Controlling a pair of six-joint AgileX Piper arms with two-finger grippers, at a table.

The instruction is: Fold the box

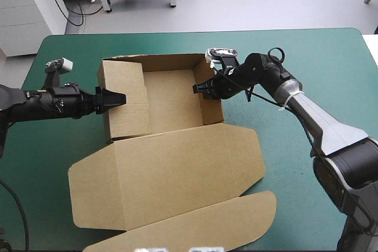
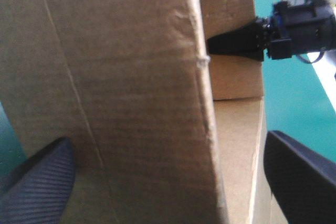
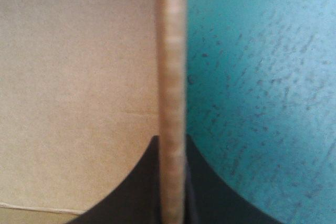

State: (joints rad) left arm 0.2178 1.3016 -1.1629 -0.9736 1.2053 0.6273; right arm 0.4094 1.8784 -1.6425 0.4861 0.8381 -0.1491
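The brown box (image 1: 171, 104) stands as an open tray with its walls raised. Its lid (image 1: 171, 169) lies flat toward the table's front edge. My left gripper (image 1: 115, 98) is at the tray's left wall. In the left wrist view that wall (image 2: 131, 77) fills the space between the open left gripper (image 2: 168, 187) and its wide-apart fingers (image 2: 42, 182). My right gripper (image 1: 199, 88) holds the top of the right wall. In its own view the right gripper (image 3: 172, 182) is shut on the board's edge (image 3: 172, 77). The left wrist view also shows the right gripper (image 2: 233, 43) across the tray.
The lid's rounded tuck flap (image 1: 201, 228) reaches the table's front edge. Bare teal-green cover (image 1: 307, 57) lies to the right of the box and along the far side. The cover (image 3: 262, 103) shows just outside the right wall.
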